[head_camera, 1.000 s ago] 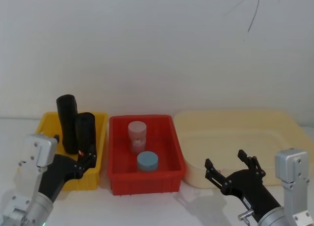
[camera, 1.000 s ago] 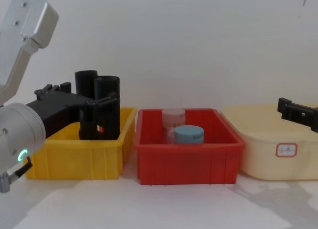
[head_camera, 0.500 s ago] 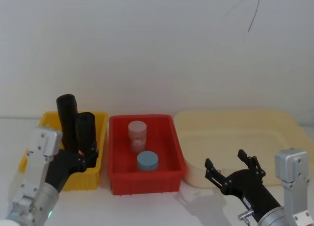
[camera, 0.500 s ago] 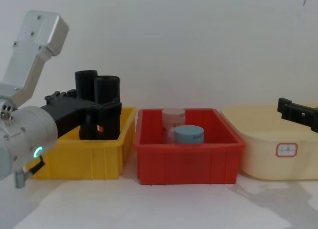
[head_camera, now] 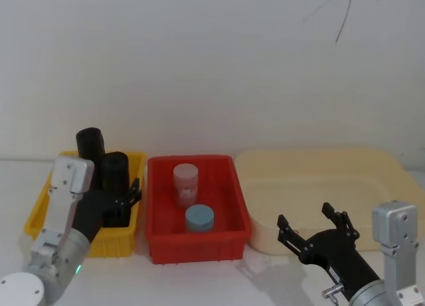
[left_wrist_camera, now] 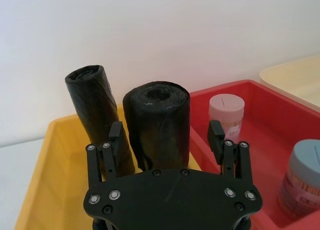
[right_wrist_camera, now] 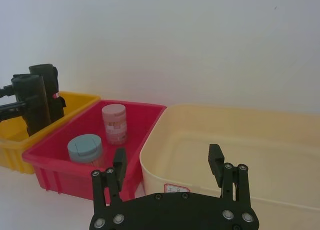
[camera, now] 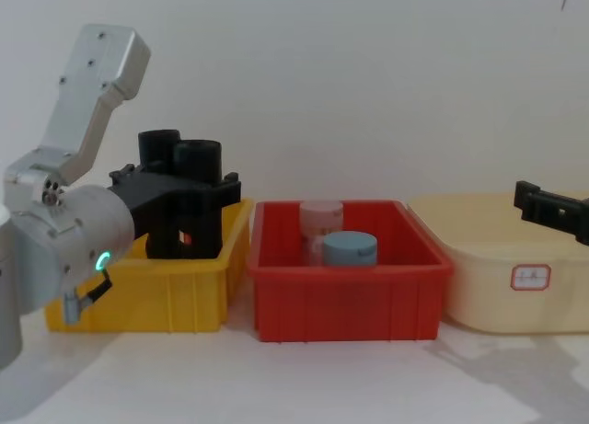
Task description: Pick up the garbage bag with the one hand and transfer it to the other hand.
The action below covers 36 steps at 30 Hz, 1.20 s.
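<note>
Garbage bag (left_wrist_camera: 157, 125): a matte black roll standing upright in the yellow bin (camera: 138, 300), at the end nearest the red bin (camera: 345, 304). Its top stands well above the rim. A second roll (left_wrist_camera: 94, 103), alike, stands just behind it toward the wall. I cannot tell whether the two touch.

My left gripper (left_wrist_camera: 166, 132) is at the bag, with its fingers (left_wrist_camera: 116, 136) spread to either side of the roll. One finger sits just beside the roll's flank, and I cannot tell if it makes contact. The other stands off with a gap showing, so nothing is pinched. A green ring light (camera: 99, 258) glows on my left arm.

My right gripper (head_camera: 305, 215) hangs in front of the cream tub (head_camera: 312, 154), about level with its rim and well apart from the bag. Its fingers are spread and hold nothing.

The red bin sits between the yellow bin and the tub. It holds a pink-capped jar (head_camera: 186, 181) at the back and a blue-lidded jar (head_camera: 199, 218) nearer me.

Surface: a white matte table (head_camera: 199, 279) with the three containers in a row along its far side. Room: a plain white wall (head_camera: 212, 67) stands directly behind, with a thin dark curved line (head_camera: 342, 17) on it at upper right.

Hard to make out: the bin wall and my own gripper hide the bag's lower part, so its footing is unseen. The chest view cuts my right gripper off at the frame edge. The tub carries a small label (camera: 531, 277) whose print is too small to read.
</note>
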Each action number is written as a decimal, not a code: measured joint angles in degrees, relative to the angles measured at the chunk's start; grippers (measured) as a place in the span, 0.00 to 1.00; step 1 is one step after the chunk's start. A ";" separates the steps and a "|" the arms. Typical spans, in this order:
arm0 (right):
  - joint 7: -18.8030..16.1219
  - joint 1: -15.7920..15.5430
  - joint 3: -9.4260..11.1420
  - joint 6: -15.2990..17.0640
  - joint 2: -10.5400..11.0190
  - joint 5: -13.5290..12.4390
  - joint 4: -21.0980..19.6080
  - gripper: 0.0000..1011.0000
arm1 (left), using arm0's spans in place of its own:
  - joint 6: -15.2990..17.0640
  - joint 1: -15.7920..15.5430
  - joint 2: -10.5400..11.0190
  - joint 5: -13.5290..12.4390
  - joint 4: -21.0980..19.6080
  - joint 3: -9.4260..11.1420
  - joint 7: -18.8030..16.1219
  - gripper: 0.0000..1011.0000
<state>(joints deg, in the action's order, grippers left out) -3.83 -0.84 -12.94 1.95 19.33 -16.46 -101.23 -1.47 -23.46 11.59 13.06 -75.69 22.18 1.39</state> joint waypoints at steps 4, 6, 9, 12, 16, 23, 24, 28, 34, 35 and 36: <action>0.00 0.00 0.00 0.00 0.00 0.00 0.00 0.99 | -0.51 -1.53 -0.85 0.17 2.14 -0.04 0.75 0.98; 0.00 0.00 0.00 0.00 0.00 0.00 0.00 0.99 | -0.80 -2.23 -1.27 0.29 3.19 -0.13 1.14 0.93; 0.00 0.00 0.00 0.00 0.00 0.00 0.00 0.99 | -1.13 -3.10 -1.86 0.46 4.44 -0.36 1.43 0.86; 0.00 0.00 0.00 0.00 0.00 0.00 0.00 0.99 | -1.50 -3.77 -2.38 0.59 5.39 -0.61 1.64 0.77; 0.00 0.00 0.00 0.00 0.00 0.00 0.00 0.99 | -1.91 -4.39 -2.88 0.67 6.10 -0.93 1.80 0.66; 0.00 0.00 0.00 0.00 0.00 0.00 0.00 0.99 | -2.60 -5.19 -3.44 0.50 6.19 -1.48 1.86 0.54; 0.00 0.00 0.00 0.00 0.00 0.00 0.00 0.99 | -2.64 -5.27 -3.48 0.45 6.09 -1.53 1.85 0.53; 0.00 0.00 0.00 0.00 0.00 0.00 0.00 0.99 | -2.66 -5.68 -3.65 0.19 5.31 -1.77 1.80 0.53; 0.00 0.00 0.00 0.00 0.00 0.00 0.00 0.99 | -2.66 -6.55 -3.89 -0.29 3.96 -2.02 1.83 0.53; 0.00 0.00 0.00 0.00 0.00 0.00 0.00 0.99 | -2.66 -6.70 -3.92 -0.34 3.80 -2.03 1.89 0.53; 0.00 0.00 0.00 0.00 0.00 0.00 0.00 0.99 | -2.65 -7.04 -3.99 -0.39 3.47 -2.04 2.10 0.53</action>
<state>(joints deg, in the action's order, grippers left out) -3.83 -0.84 -12.94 1.95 19.33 -16.46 -101.23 -4.12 -30.50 7.60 12.67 -72.22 20.14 3.49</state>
